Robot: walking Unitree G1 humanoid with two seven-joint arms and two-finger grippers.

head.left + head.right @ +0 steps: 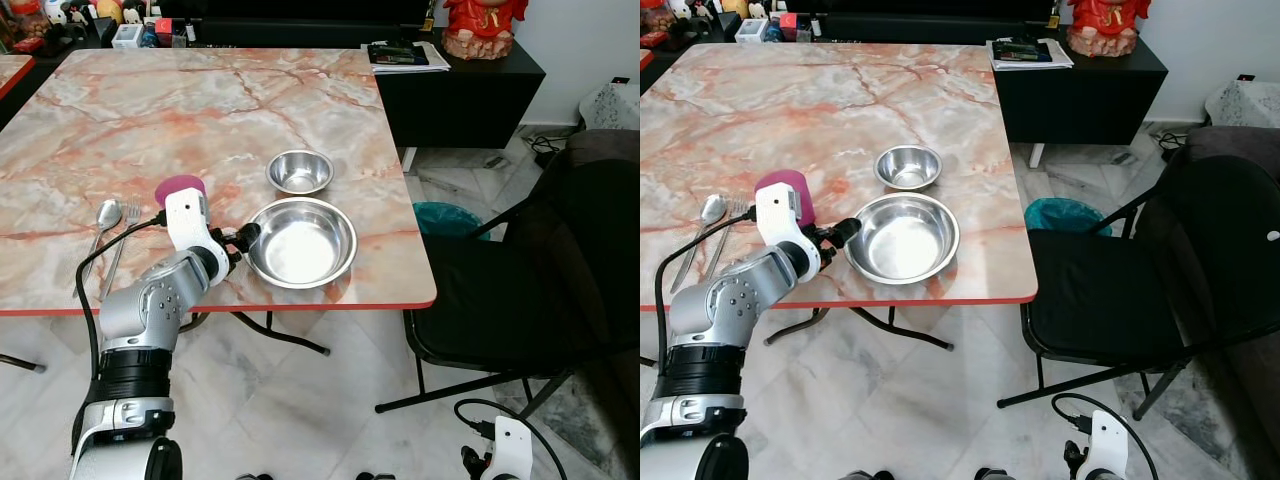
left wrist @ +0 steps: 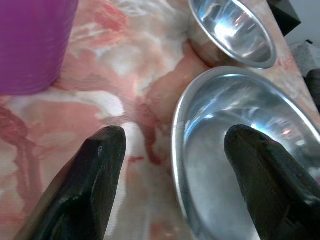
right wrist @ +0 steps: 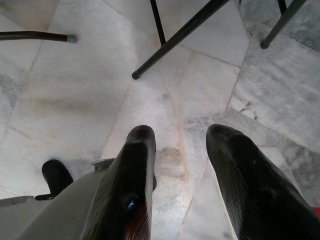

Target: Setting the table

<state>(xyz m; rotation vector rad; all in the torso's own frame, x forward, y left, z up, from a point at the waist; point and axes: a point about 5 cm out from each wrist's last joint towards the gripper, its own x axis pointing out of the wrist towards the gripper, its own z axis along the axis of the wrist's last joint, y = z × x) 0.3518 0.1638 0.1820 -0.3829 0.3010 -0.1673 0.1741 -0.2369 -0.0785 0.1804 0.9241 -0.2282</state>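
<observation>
Spread wide, the left pincer (image 2: 170, 165) straddles the near-left rim of the large steel bowl (image 1: 302, 243), a shiny, shallow dish near the table (image 1: 150, 130) edge. Beyond it sit a smaller steel bowl (image 1: 299, 171) and a purple cup (image 1: 178, 187), with a spoon (image 1: 106, 215) and fork (image 1: 128, 216) to the left. The right pincer (image 3: 180, 150) hangs open over the tiled floor (image 3: 75, 100).

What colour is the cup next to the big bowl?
The cup is purple-pink, clearest in the left wrist view.
</observation>
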